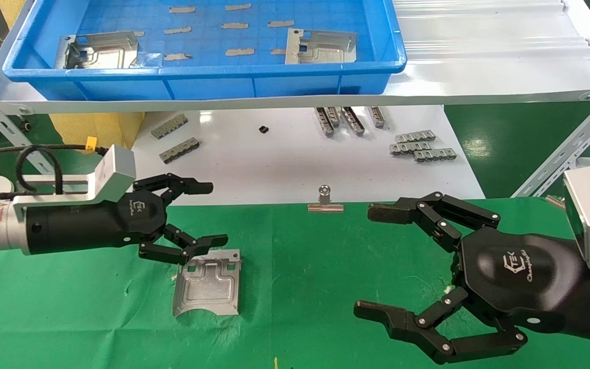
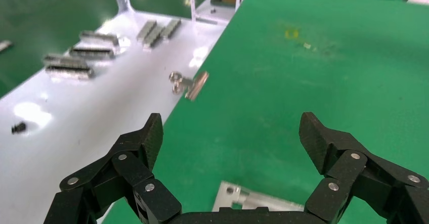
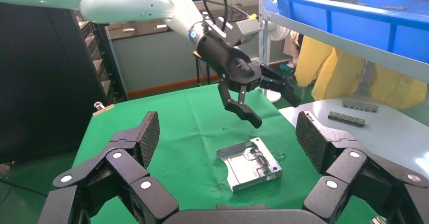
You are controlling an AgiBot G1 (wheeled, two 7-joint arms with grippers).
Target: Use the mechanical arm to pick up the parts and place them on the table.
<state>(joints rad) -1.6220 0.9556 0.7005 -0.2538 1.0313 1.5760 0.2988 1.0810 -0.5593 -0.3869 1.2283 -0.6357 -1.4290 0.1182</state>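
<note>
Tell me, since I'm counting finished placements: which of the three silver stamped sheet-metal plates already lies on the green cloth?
The silver stamped sheet-metal plate just below the open left gripper lies flat on the green cloth; the other two sit in the blue plastic tray.

The head view looks forward and down from above the green table [image 1: 325,287], taking in both arms at the frame's lower corners and the blue tray [image 1: 203,77] along the top. The left wrist view sits close behind the left gripper [image 2: 230,135], facing out low across the cloth toward the white board [image 2: 76,133]; the binder clip [image 2: 189,85] near its centre also shows mid-frame in the head view. The right wrist view sits close behind the right gripper [image 3: 227,138], looking across the table at the left gripper and the silver part [image 3: 249,163] at centre, which the head view shows at lower left.
</note>
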